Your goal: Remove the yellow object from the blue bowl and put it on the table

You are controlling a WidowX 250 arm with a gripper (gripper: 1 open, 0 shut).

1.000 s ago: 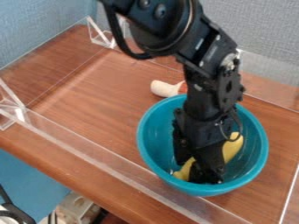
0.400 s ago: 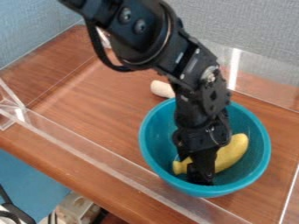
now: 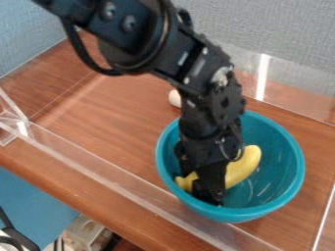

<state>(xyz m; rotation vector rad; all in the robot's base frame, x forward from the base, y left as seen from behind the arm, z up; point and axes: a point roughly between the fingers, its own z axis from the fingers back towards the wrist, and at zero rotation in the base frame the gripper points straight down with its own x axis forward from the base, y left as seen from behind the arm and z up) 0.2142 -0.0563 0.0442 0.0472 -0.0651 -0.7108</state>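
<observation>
1. The black gripper (image 3: 206, 183) at the end of the dark jointed robot arm (image 3: 157, 49) is pointing down into the large round glossy teal-blue plastic bowl (image 3: 279, 137), its tip sitting low over the near-left part of the bowl floor.
2. The gripper fingers are overlapping the left end of the small curved yellow toy banana (image 3: 233, 168); whether they are clamping it or merely standing around it cannot be told, since the dark fingers are hiding the contact.
3. The banana is lying inside the bowl, slanting from the lower left, under the gripper, up toward the right of the bowl's middle.
4. The bowl is resting on the reddish-brown polished wooden tabletop (image 3: 105, 98), near its front right edge.
5. A cream-coloured rounded toy (image 3: 173, 97) is showing just behind the bowl's far-left rim, mostly covered by the arm.
6. Clear acrylic walls (image 3: 78, 147) are bordering the tabletop, one running along the front edge just beside the bowl.
</observation>
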